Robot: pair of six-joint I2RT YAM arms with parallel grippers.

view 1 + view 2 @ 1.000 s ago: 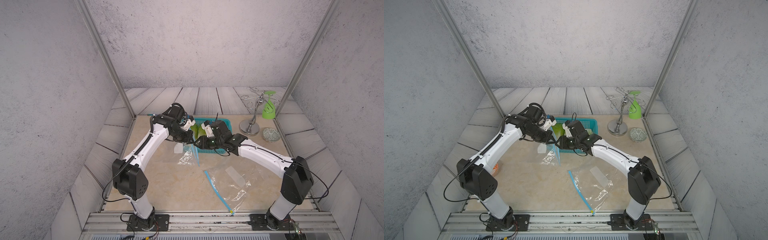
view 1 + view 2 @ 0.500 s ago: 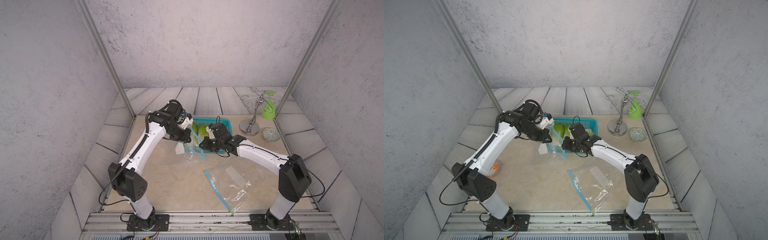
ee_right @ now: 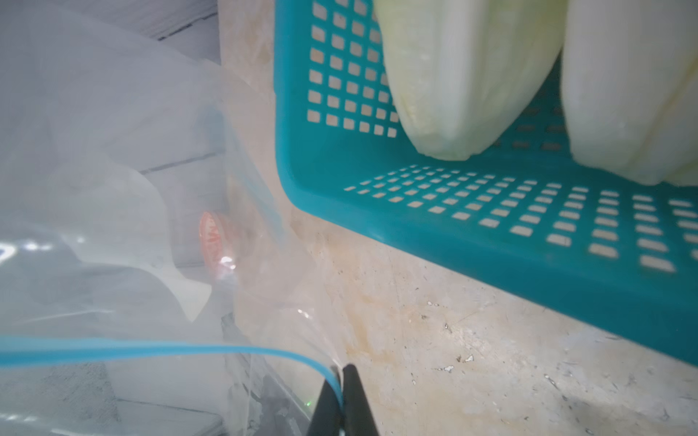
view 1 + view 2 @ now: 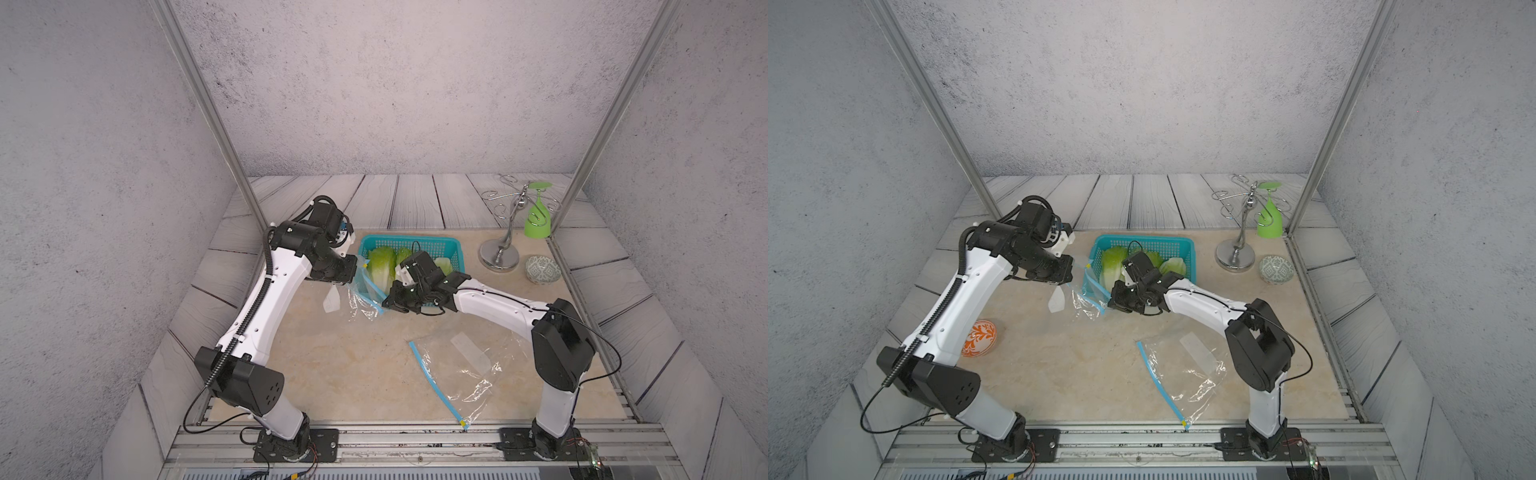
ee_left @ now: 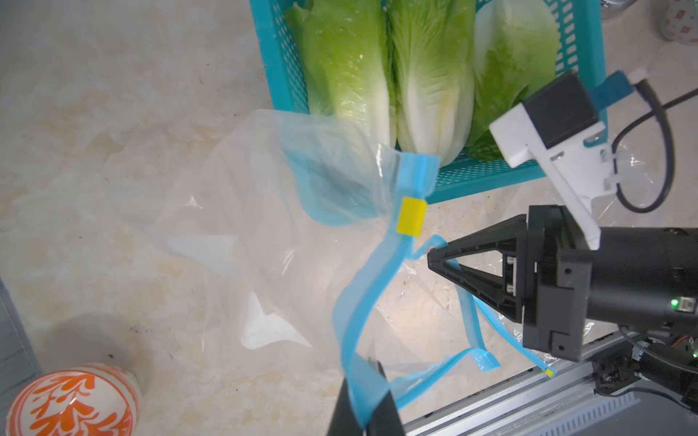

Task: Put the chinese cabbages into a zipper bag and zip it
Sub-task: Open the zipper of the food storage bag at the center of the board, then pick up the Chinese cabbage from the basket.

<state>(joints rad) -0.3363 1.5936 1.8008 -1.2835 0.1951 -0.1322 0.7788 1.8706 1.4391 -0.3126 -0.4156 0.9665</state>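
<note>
The right end effector (image 3: 341, 377) has just pinched shut on the bag's (image 5: 264, 234) blue rim. The left end effector (image 5: 362, 400) grips the same rim, so the mouth can likely be spread. The cabbages (image 5: 426, 75) lie unbagged in the basket (image 5: 491, 177) near the table's (image 4: 332, 374) far edge.

Robot test cell of a laboratory kind: grey panel walls (image 4: 395, 83) and aluminium posts (image 4: 210, 112) box in a marble-print worktop (image 4: 340, 374). Two white arms (image 4: 274, 299) stand bolted to a metal rail (image 4: 415, 438) along its front edge.
</note>
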